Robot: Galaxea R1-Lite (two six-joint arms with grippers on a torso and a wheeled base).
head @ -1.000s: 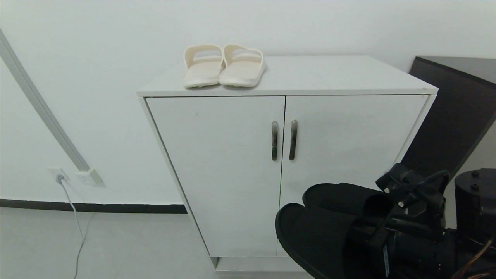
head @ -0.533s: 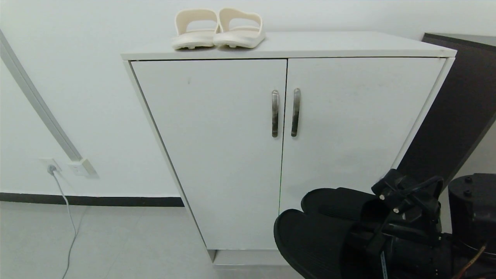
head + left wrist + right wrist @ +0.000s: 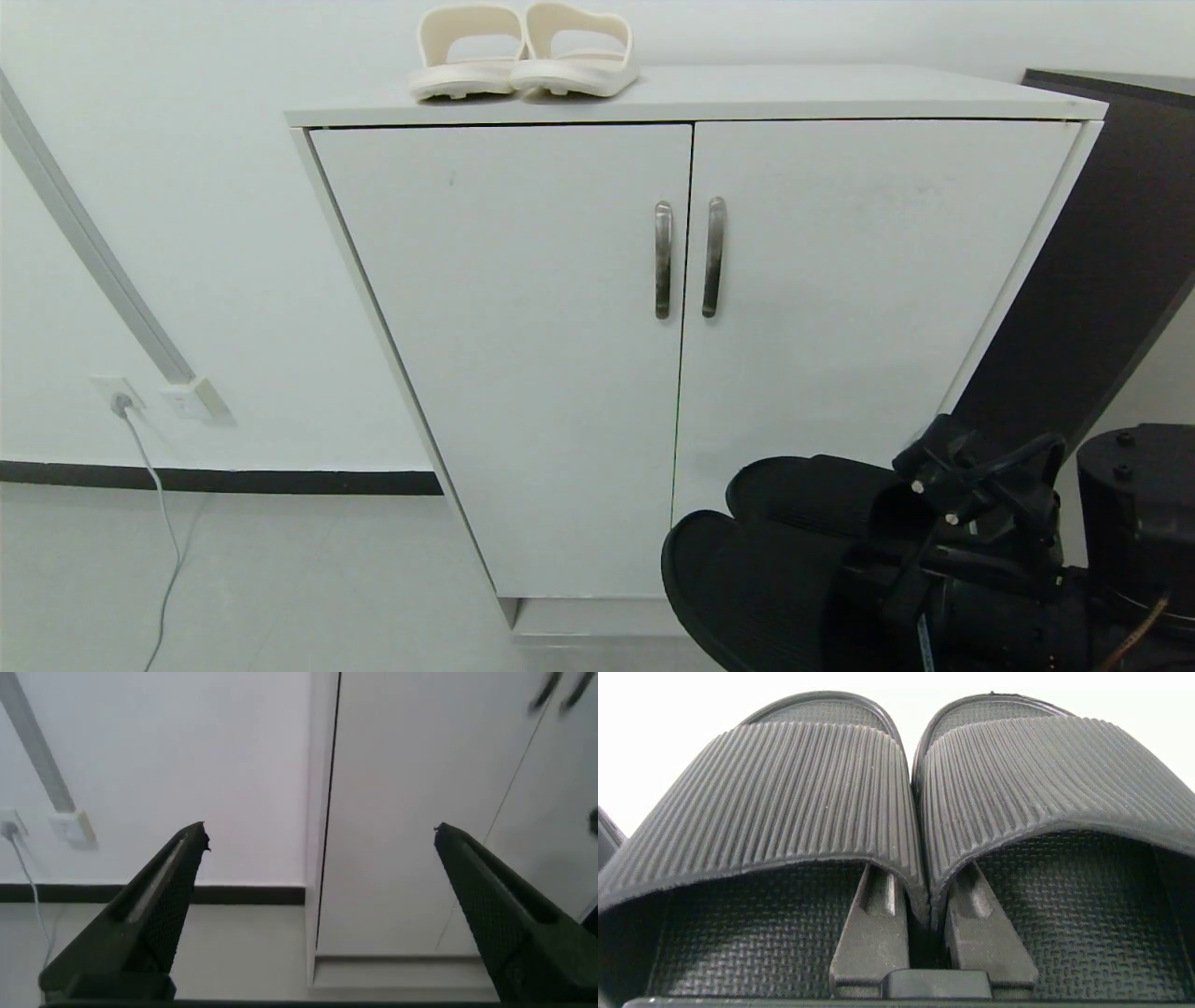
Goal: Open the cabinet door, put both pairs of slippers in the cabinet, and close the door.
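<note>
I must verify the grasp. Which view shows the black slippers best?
The right wrist view: both black slippers side by side, the right gripper closed on their touching straps. The head view shows them before the cabinet, partly covered by the gripper. The left wrist view faces the cabinet.

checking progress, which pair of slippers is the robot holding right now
The black pair, clamped together in the right pincer low before the cabinet doors. The cream pair sits free on the cabinet top.

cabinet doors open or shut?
Shut. Both doors sit flush, handles side by side, no interior showing.
</note>
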